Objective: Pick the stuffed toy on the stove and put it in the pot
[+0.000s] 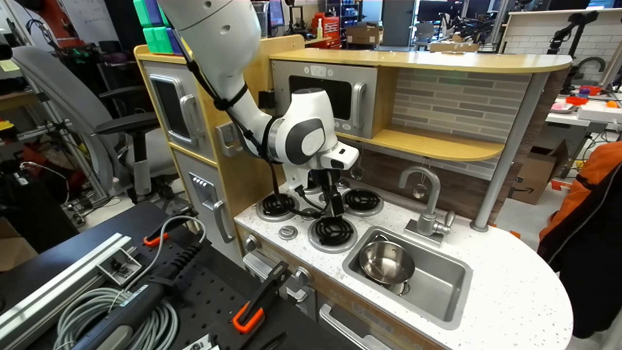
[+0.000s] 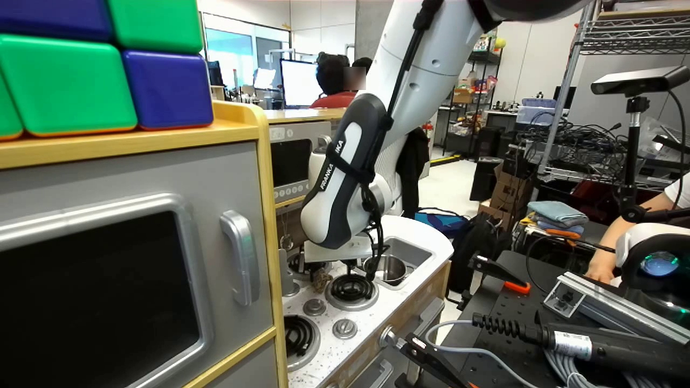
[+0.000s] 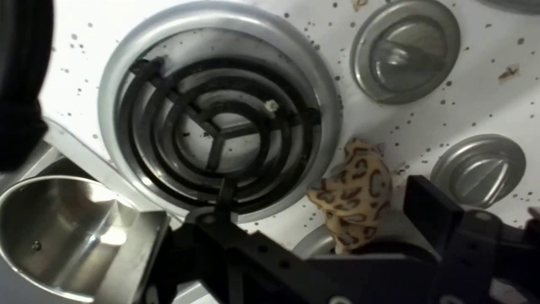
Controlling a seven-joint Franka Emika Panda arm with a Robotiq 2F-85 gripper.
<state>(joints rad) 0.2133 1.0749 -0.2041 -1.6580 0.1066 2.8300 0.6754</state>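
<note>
Stuffed toy, one: tan, with dark ringed spots. Lay on the white stove, between two burners and near two silver knobs; in the wrist view its lower end overlapped a burner's rim, contact not discernible.

Gripper, one: black, above the stove. Jaws stood wide apart, the toy showing in the gap between them in the wrist view; relative height could not be told.

Pot, one: round, shiny steel. Stood in the grey sink basin, at the end nearer the stove.

Faucet, one: grey, curved, mounted beside the basin.

Blocks: green and blue, stacked atop the tall cabinet.

Desk: black, perforated; bore an orange-ended clamp and a coil of grey cable.
</note>
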